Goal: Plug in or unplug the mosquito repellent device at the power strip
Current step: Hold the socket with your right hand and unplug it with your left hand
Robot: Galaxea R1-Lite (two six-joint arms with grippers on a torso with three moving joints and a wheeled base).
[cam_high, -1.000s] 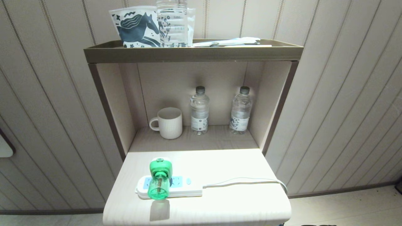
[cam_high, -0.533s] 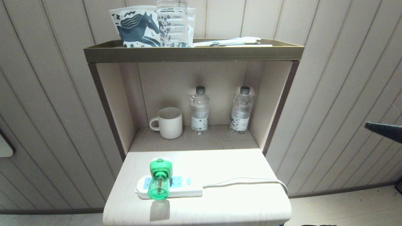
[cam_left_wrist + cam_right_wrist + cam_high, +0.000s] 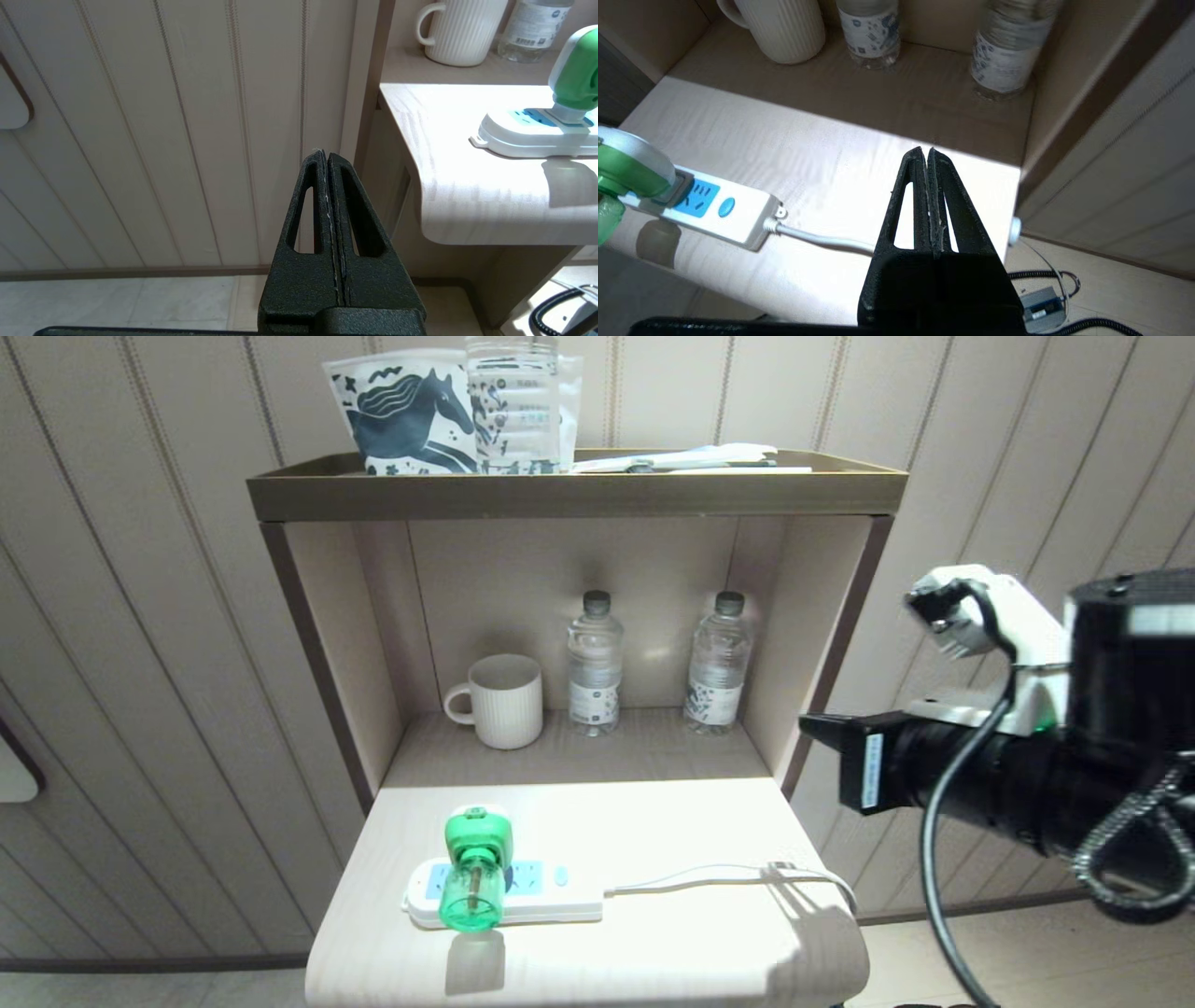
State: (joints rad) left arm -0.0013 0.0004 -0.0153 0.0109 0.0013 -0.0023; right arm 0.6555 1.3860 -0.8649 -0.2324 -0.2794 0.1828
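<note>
Right end effector (image 3: pixel 924 154): fingers pressed together, empty, raised over table's (image 3: pixel 653 933) right edge, well apart from device. Left end effector (image 3: pixel 324 156): clenched, empty, low beside table's left side, facing wall panels. Device (image 3: pixel 476 873): green, plugged into middle socket of strip (image 3: pixel 551 896), bottle end toward table's front edge. Strip: flat near table's front; cord (image 3: pixel 719 875) runs right, drops over edge. Behind, in shelf recess: mug (image 3: pixel 499 702), two bottles (image 3: pixel 594 663).
</note>
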